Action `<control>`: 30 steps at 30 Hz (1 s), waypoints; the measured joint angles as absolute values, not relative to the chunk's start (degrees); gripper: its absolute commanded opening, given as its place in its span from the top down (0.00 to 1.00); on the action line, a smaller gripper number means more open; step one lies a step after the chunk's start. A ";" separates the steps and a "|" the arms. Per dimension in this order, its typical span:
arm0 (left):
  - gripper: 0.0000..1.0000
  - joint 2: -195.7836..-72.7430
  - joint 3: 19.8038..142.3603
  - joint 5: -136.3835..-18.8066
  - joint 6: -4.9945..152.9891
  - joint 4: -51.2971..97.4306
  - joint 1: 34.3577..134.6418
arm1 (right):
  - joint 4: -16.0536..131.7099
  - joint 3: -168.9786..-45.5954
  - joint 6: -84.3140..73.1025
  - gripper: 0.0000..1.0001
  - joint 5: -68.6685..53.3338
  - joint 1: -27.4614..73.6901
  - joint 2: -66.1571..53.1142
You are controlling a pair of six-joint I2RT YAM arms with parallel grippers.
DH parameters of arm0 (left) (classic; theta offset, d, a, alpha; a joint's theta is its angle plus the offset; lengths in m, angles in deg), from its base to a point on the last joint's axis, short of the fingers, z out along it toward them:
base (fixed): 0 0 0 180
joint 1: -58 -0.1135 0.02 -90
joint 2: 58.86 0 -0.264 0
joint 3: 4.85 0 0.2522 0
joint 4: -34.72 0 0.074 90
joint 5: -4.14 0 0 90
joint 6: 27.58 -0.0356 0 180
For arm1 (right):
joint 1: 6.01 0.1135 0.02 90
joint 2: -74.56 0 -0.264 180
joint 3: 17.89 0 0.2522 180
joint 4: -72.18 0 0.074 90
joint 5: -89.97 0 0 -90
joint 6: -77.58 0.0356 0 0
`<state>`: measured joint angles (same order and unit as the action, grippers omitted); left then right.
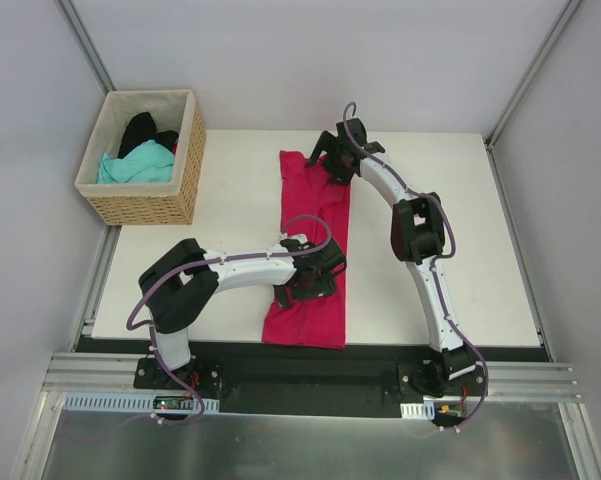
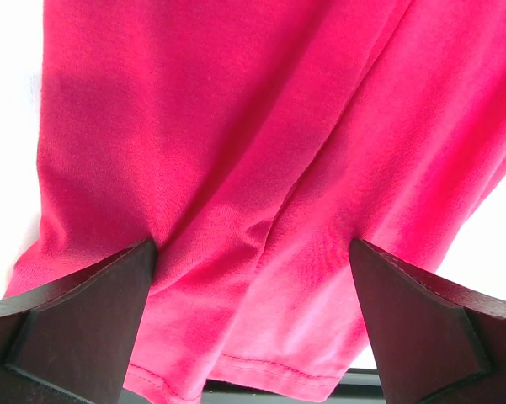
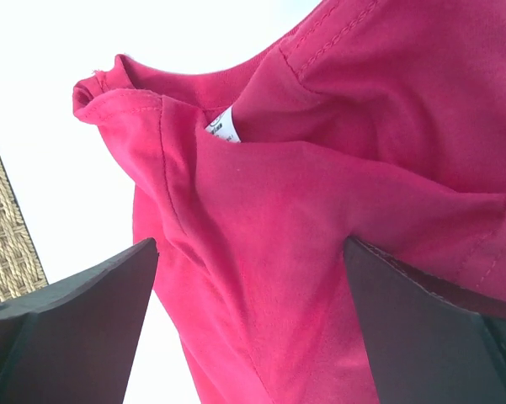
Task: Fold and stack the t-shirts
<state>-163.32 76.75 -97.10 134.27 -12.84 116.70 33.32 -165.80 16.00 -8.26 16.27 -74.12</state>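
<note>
The crimson-pink t-shirt (image 1: 320, 200) lies as a long narrow strip down the middle of the white table (image 1: 480, 180), with my left gripper (image 2: 253, 244) spread wide over its hem end and my right gripper (image 3: 251, 244) spread wide at its collar, by the white neck label (image 3: 225, 128).

The bright crimson-pink cloth t-shirt (image 3: 320, 219) lies bunched on the white counter (image 3: 67, 185), its collar rumpled and a small white neck label (image 3: 224, 128) showing. The right end effector (image 3: 251, 244) holds its 2 dark fingers (image 3: 84, 320) spread wide over the cloth. A woven wicker basket (image 3: 4, 236) sits at the left edge.
</note>
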 measured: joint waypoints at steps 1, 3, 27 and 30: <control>0.01 -163.37 76.81 -97.19 134.62 -12.93 116.70 | 33.36 -165.84 16.03 0.03 -8.26 16.27 -74.14; 0.01 -163.37 76.81 -97.52 135.54 -13.01 116.70 | 33.36 -166.04 16.05 0.03 -8.30 16.27 -74.23; 0.01 -164.31 77.97 -98.06 132.50 -11.42 112.59 | 38.98 -168.75 16.00 0.03 -10.77 15.79 -77.03; 0.01 -164.46 78.19 -98.02 131.19 -11.20 112.26 | 39.22 -168.75 15.90 0.03 -10.88 15.72 -77.03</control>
